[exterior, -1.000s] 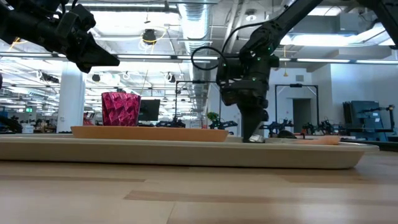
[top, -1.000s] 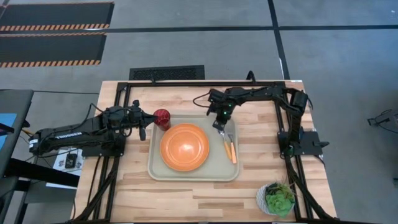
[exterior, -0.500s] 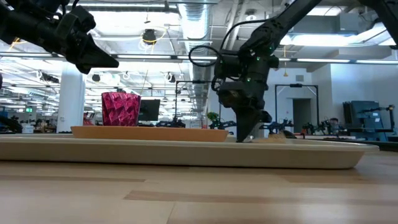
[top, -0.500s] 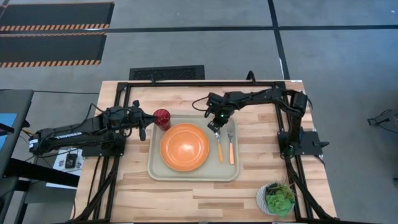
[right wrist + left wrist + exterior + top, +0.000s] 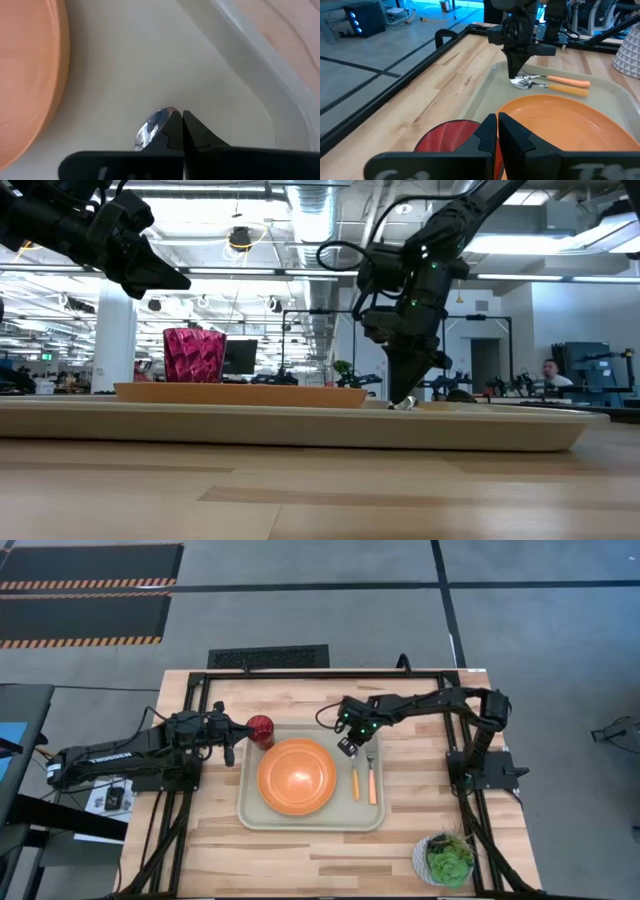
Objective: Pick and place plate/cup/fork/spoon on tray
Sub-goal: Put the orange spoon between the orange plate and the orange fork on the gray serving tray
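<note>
The pale tray [image 5: 310,827] holds the orange plate [image 5: 296,776]. To the plate's right, the spoon [image 5: 353,780] and the fork [image 5: 372,780] lie side by side with their heads toward the far edge. The dark red cup [image 5: 260,729] stands at the tray's far left corner. My right gripper [image 5: 345,747] is shut, pointing down just over the spoon's silver bowl [image 5: 152,127]. My left gripper [image 5: 228,745] is shut and hovers left of the cup [image 5: 445,137], above the table. My right gripper's shut fingertips [image 5: 404,394] stand right over the spoon's bowl, coming from above. I cannot tell whether they touch it. The spoon lies flat on the tray.
A white pot with a green plant [image 5: 447,858] stands at the table's near right corner. A black metal frame [image 5: 330,671] runs around the table's edges. Bare wood lies between the tray and the near edge.
My right gripper has gone toward the table's left with the spoon's head. The spoon lay slanted beside the fork and has swung round to lie straight beside it, nearer the plate. The gripper has stayed at about the same height.
</note>
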